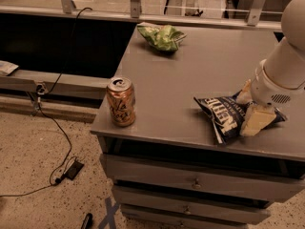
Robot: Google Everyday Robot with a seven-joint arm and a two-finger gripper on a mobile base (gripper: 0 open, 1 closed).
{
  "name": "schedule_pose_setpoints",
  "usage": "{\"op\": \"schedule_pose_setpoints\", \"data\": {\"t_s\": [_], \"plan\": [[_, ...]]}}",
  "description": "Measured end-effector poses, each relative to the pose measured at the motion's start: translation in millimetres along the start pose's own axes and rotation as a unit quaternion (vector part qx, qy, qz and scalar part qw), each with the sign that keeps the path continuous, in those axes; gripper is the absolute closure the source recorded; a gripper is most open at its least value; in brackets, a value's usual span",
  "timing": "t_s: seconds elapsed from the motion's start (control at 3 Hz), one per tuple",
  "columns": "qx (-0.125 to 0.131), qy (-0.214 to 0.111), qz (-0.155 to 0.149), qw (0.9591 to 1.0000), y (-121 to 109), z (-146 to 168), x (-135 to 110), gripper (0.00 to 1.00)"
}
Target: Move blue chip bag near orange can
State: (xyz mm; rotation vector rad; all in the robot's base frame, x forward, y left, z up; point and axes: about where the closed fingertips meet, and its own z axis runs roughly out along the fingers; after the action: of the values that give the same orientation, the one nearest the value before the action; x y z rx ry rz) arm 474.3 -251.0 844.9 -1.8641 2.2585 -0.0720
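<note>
We are at the grasping step, and the carry has not yet begun. The blue chip bag (223, 116) lies flat on the right part of the counter (190, 75), close to its front edge, with its white lettering facing up. The gripper (251, 108) sits low at the bag's right end, hanging from the white arm (285, 66) that comes in from the right side of the view. It is right on the bag, but we cannot tell whether it is open around the bag or already clamped on it, since the wrist hides the contact.

The orange can (120, 101) stands upright at the counter's front left corner, well apart from the bag. The stretch of counter between them is bare. A light green snack bag (162, 36) lies at the back edge, away from that path.

We judge that the next move calls for a firm hold on the bag's right end. After that comes a small lift or a drag to the left along the front of the counter, ending just beside the can.

The can is light and stands near the edge, so the approach should stop short of knocking it. The glossy bag may slip or crumple if the grip is shallow.
</note>
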Motion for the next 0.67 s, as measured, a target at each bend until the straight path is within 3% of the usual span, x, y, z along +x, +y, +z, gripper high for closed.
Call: {"op": "schedule_pose_setpoints", "data": {"t_s": [0.33, 0.67], "plan": [[-0.002, 0.000, -0.002, 1.0000, -0.5, 3.1, 3.5, 0.64], [0.015, -0.008, -0.010, 0.9998, -7.6, -18.5, -1.1, 0.88]]}}
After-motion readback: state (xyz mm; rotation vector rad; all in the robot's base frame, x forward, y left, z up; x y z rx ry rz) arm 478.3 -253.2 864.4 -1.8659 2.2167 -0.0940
